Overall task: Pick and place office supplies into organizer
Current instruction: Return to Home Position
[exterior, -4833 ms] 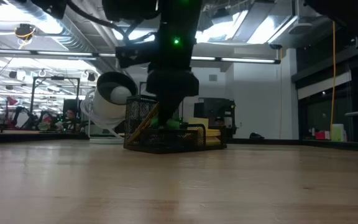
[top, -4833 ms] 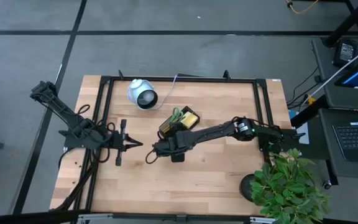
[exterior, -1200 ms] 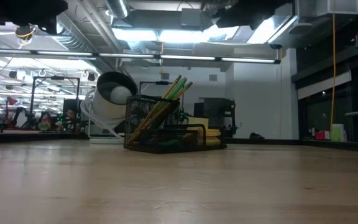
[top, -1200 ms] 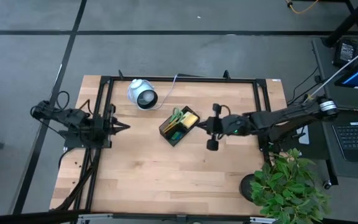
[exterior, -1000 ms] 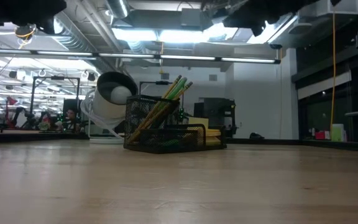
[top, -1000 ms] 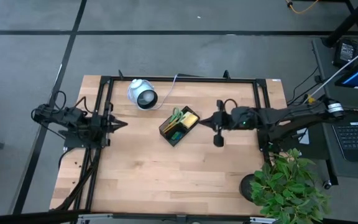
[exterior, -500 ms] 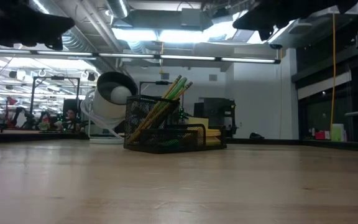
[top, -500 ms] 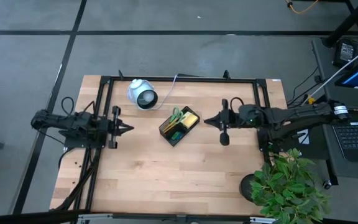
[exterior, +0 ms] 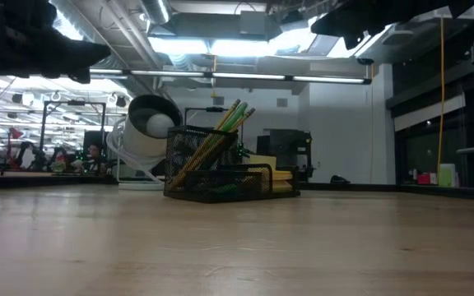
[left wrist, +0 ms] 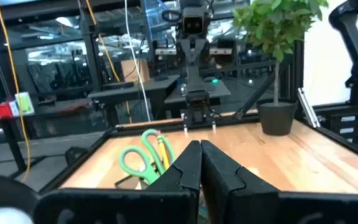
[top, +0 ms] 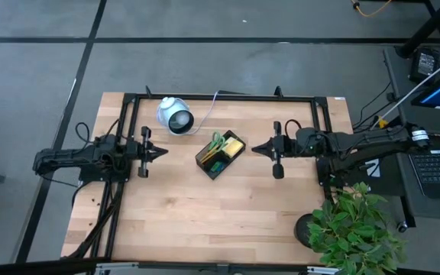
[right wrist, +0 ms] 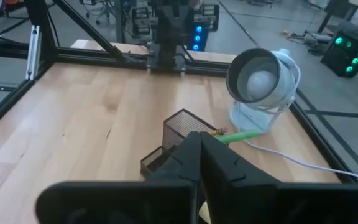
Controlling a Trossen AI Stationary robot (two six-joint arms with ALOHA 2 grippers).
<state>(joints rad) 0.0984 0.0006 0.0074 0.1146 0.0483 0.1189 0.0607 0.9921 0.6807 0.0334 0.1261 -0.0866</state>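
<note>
The black mesh organizer stands mid-table with its base on the wood; it also shows in the low view and the right wrist view. Green-handled scissors and wooden pencils stick up out of its tall compartment. The yellow sticky-note pad lies in a lower one. I cannot make out the pen and the blocks. My left gripper hangs shut to the organizer's left, above the table. My right gripper hangs shut to its right. Both point at the organizer and hold nothing.
A white round device with a white cable sits at the far left of the table, behind the organizer. A black frame rail runs round the table's edges. A potted plant stands off the near right corner. Bare wood spreads nearer.
My left gripper has moved a little toward the table's far side, and now shows at the low view's upper left. My right gripper has drawn back slightly toward the table's right edge. The organizer and its contents have stayed still.
</note>
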